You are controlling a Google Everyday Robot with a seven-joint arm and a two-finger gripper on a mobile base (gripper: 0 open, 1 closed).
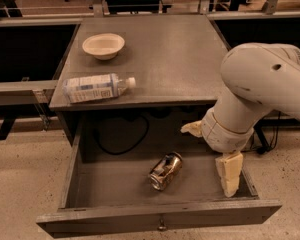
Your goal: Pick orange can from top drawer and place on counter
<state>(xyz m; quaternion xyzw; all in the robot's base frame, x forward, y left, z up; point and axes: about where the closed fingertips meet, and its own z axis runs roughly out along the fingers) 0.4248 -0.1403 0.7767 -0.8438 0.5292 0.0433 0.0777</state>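
Note:
The orange can (165,171) lies on its side on the floor of the open top drawer (115,184), near the middle and pointing toward the front left. My gripper (207,161) hangs over the right part of the drawer, to the right of the can and apart from it. It is open and empty, with one cream finger (192,129) pointing left and the other (229,174) pointing down near the drawer's right wall. The counter (175,59) is the grey cabinet top above the drawer.
A clear plastic bottle with a white label (96,87) lies on its side at the counter's front left edge. A cream bowl (103,45) stands at the back left. A black cable (121,139) hangs at the back of the drawer opening. The drawer front has a small knob (162,227).

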